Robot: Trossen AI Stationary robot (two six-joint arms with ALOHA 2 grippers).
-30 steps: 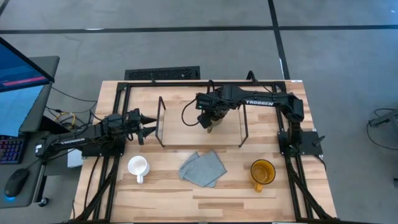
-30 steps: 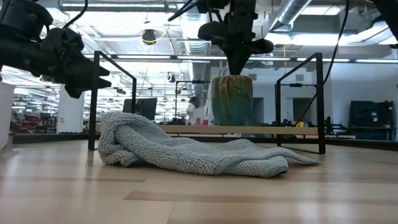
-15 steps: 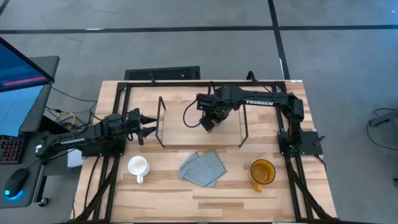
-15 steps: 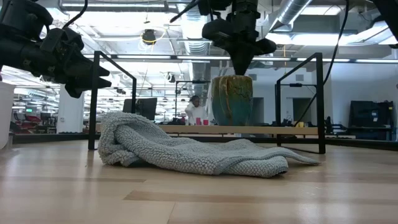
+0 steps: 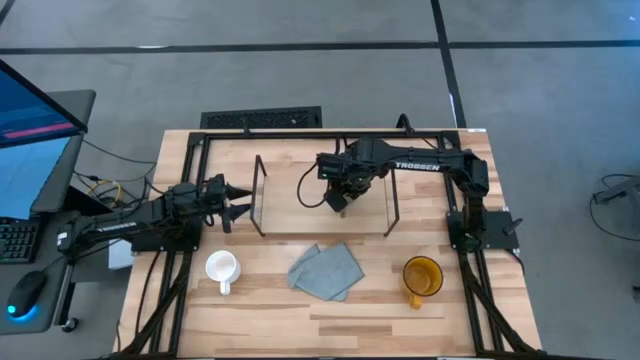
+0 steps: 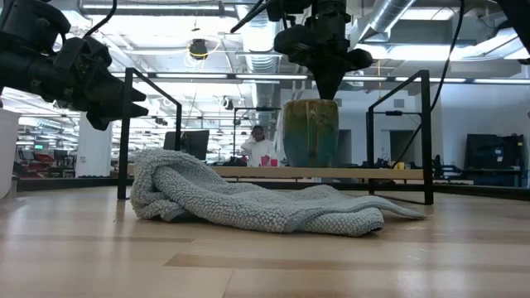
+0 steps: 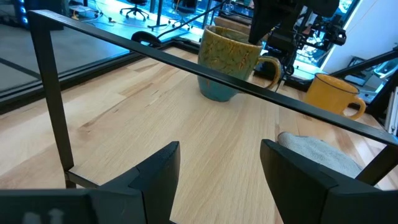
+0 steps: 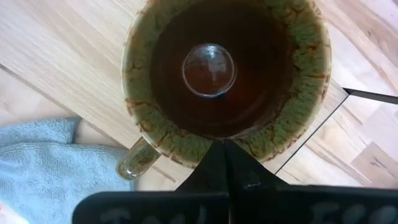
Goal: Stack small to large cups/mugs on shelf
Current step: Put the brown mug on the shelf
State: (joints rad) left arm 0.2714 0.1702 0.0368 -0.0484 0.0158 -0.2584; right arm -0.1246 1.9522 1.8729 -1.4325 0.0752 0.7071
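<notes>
My right gripper (image 6: 327,87) hangs just above the olive-brown glazed ceramic mug with the dark inside (image 6: 310,132), its 2 fingers pressed together to a point and holding nothing. That mug stands upright on the low light-wood shelf board with thin black wire frame ends (image 5: 300,215), toward the board's right half, its handle (image 8: 134,160) turned toward the crumpled grey-blue cloth (image 5: 326,269). From my right wrist I look straight down into the mug's dark bowl, my closed fingertips (image 8: 225,163) meeting over the near rim.

My left gripper (image 5: 236,199) waits off the shelf's left wire end, just outside the frame, with its 2 fingers (image 7: 158,171) spread apart and empty.

The small white handled mug (image 5: 221,269) sits on the wooden tabletop (image 5: 400,325) in front of the shelf, to the left of the cloth. The yellow-amber handled mug (image 5: 422,278) sits on the tabletop to the cloth's right. Both stand well apart from the shelf.
</notes>
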